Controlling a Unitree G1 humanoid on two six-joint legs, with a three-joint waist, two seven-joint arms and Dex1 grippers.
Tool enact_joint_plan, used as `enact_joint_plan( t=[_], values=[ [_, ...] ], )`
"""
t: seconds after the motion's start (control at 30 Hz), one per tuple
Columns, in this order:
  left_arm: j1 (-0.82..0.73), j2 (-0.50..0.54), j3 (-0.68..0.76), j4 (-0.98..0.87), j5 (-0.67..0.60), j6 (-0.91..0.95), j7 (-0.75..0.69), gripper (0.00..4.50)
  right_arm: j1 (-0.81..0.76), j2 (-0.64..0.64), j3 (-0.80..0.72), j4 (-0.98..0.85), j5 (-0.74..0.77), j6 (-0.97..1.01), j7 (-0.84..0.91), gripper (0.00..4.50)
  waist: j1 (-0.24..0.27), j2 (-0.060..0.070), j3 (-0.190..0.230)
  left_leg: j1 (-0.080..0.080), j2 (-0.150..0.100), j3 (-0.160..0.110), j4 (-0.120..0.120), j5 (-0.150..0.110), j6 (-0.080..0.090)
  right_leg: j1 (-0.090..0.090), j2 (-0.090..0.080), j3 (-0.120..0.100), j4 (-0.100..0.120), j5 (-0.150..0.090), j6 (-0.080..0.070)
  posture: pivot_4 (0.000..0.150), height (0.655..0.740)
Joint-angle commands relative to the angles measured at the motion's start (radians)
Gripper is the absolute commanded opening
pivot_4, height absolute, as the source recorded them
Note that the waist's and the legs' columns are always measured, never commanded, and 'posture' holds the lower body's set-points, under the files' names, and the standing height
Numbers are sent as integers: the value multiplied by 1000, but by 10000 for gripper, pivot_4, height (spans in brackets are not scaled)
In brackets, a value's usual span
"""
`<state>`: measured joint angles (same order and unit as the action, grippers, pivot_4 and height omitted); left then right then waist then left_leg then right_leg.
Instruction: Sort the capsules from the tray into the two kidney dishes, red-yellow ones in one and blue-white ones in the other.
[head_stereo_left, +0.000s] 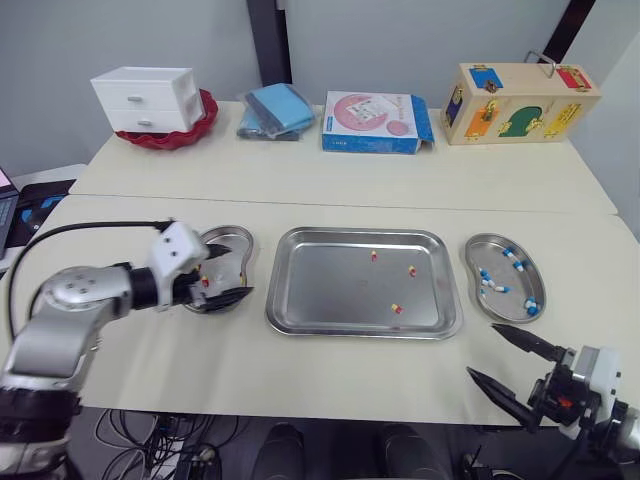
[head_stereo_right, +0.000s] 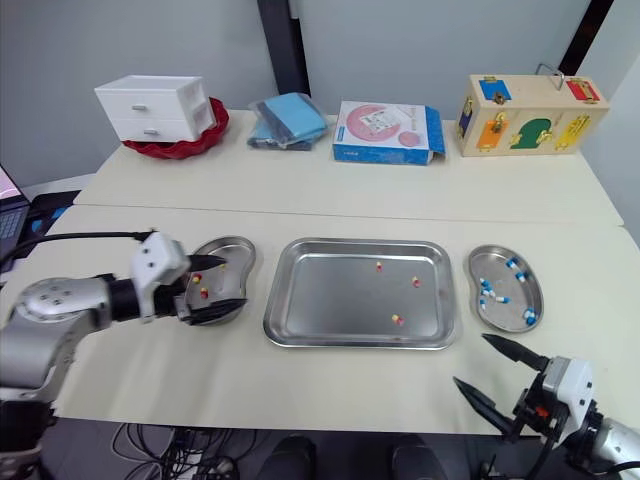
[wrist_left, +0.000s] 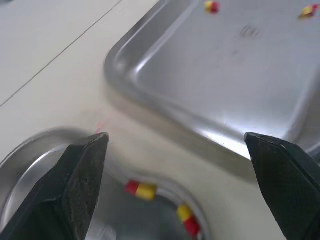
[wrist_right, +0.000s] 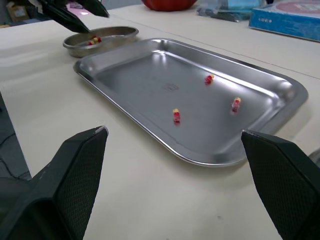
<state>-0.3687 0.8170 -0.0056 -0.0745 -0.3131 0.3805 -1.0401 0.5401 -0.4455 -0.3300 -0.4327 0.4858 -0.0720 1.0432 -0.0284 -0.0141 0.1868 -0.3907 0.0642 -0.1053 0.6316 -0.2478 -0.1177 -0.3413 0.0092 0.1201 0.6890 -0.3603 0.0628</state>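
Note:
My left gripper (head_stereo_left: 232, 272) hangs open over the right end of the left kidney dish (head_stereo_left: 236, 237), with nothing between its fingers. Two red-yellow capsules (wrist_left: 141, 189) lie in that dish just below the fingertips. The steel tray (head_stereo_left: 330, 295) in the middle holds three red-yellow capsules (head_stereo_left: 396, 308), scattered on its right half. The right kidney dish (head_stereo_left: 469, 256) holds several blue-white capsules (head_stereo_left: 520, 265). My right gripper (head_stereo_left: 484, 352) is open and empty near the table's front edge, in front of the right dish and off the tray's front right corner.
Along the back of the table stand a white drawer box (head_stereo_left: 148, 98) in a red bowl, folded blue cloths (head_stereo_left: 275, 110), a pink and blue carton (head_stereo_left: 375, 122) and a wooden latch box (head_stereo_left: 518, 102). A laptop (head_stereo_left: 8, 205) sits off the table's left.

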Motion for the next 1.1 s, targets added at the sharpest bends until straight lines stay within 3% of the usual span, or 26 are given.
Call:
enact_joint_plan(
  t=[0.03,0.4,1.1],
  values=[
    [-108,-74,-88,47,42,-48,-13,45000,5,28,29,-24,-18,-57,-34,44697,-1,0,0,0,0,0,1,0,0,0,0,0,0,0,0,1500,7400],
    [-388,-342,-252,460,182,-248,-41,45000,-10,131,90,-4,-56,-231,-151,44697,-2,0,0,0,0,-1,1,0,0,0,1,-1,1,0,0,1500,7400],
    [-640,-616,-282,1025,340,-498,-49,45000,70,132,181,-68,-118,-270,-302,44697,-3,0,0,-5,-1,-5,4,0,0,-1,1,-4,3,-1,-1,1500,7400]
  ],
)
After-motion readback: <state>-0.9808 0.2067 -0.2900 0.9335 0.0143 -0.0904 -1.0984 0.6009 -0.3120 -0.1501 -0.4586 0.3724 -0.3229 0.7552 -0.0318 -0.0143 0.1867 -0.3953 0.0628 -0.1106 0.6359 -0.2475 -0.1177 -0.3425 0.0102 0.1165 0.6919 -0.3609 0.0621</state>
